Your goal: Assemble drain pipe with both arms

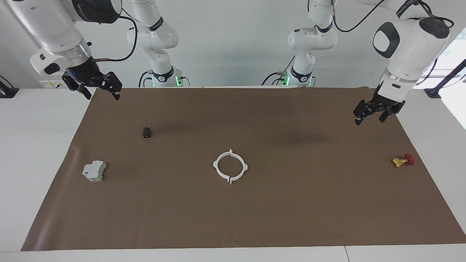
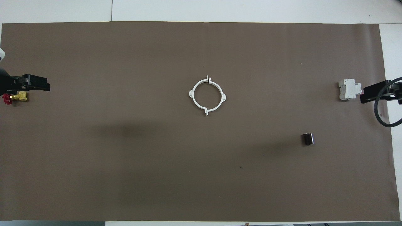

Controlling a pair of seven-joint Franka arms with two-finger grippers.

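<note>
The drain pipe [image 1: 215, 166] is two white half-rings lying together as one flat ring with outward tabs in the middle of the brown mat; it also shows in the overhead view [image 2: 193, 98]. Small gaps show where the halves meet. My left gripper [image 1: 369, 118] is open and empty, raised over the mat's edge at the left arm's end, far from the ring; one finger shows in the overhead view [image 2: 37, 86]. My right gripper [image 1: 102, 94] is open and empty, and it waits raised over the mat's edge at the right arm's end [image 2: 373, 93].
A grey switch unit [image 1: 94, 171] [image 2: 348, 89] and a small black cylinder [image 1: 146, 132] [image 2: 307, 138] lie toward the right arm's end. A small red-and-yellow valve [image 1: 403, 160] [image 2: 14, 98] lies at the left arm's end. The brown mat [image 1: 233, 218] covers the white table.
</note>
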